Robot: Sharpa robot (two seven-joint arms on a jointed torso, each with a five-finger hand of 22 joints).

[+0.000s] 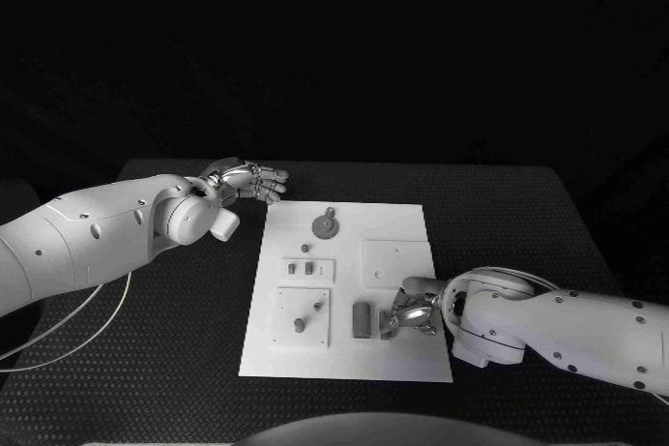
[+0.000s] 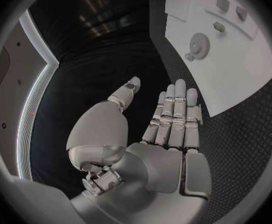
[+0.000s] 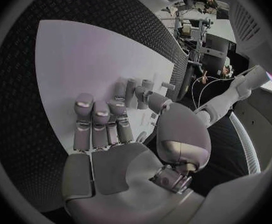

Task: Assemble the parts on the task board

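The board lay in the middle of the surface. The left hand hovered empty, fingers straight and apart, off the board's far left corner. The right hand hovered over the board near its right edge, fingers curled down beside a grey block; whether it gripped anything could not be told. A gear lay near the board's far edge.

Right hand occupies the task board near-right area, beside the upright parts. Left hand hangs off the far-left corner. Board's far-right area lies unobstructed.
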